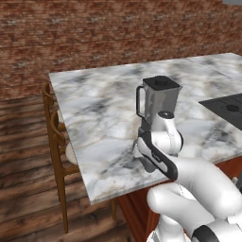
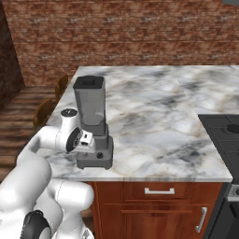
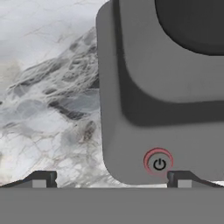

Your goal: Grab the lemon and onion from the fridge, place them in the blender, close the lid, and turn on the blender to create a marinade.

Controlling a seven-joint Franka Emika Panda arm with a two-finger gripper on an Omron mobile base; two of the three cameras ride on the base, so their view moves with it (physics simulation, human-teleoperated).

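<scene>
Item: power symbol (image 3: 159, 164), the one readable sign. It is a dark standby icon, a broken circle with a short vertical stroke at its top, printed on a small round grey button ringed in red. The button sits on the front face of the dark grey base of the blender (image 3: 131, 87), low on that face and near its lower edge, as the hand view shows it. No word, brand name, number or label can be read on the blender jar, its base or the marble countertop (image 1: 94, 118). In the two base views the blender's front buttons are too small to make out any marking.
</scene>
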